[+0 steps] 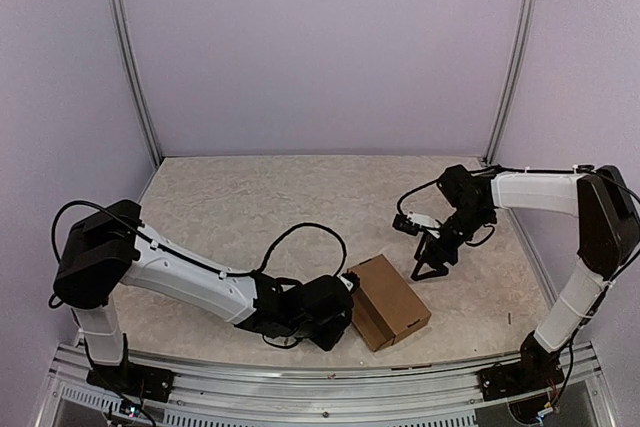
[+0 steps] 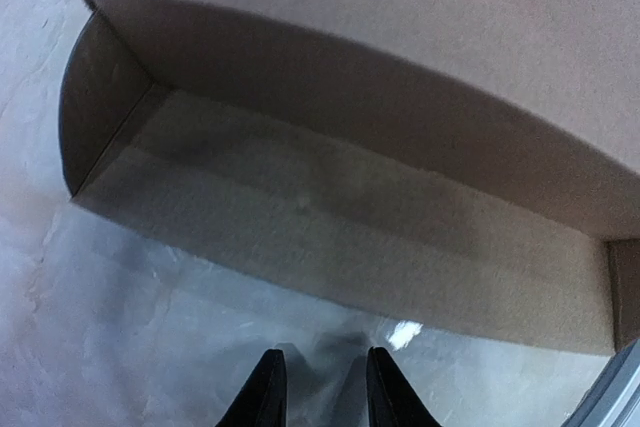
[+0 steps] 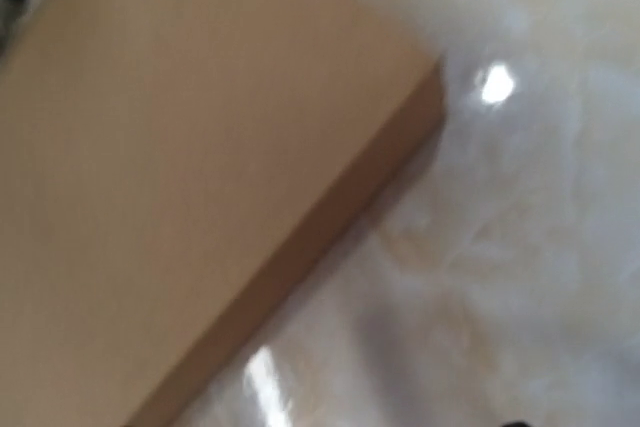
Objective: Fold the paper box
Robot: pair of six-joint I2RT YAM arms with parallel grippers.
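The paper box (image 1: pixel 388 302) is a brown cardboard box lying on the table near the front edge, with its lid panel down on top. My left gripper (image 1: pixel 350 303) is low at the box's left side. In the left wrist view its fingertips (image 2: pixel 265 389) stand a little apart with only table between them, just short of the box wall (image 2: pixel 330 197) under the overhanging top panel. My right gripper (image 1: pixel 430 269) hovers open just beyond the box's far right corner. The right wrist view shows the box top (image 3: pixel 170 167) blurred at left, with the fingers out of frame.
The speckled table (image 1: pixel 260 197) extends behind the box to purple walls with metal corner posts (image 1: pixel 510 57). A metal rail (image 1: pixel 320 387) runs along the near edge. Black cables loop off both arms.
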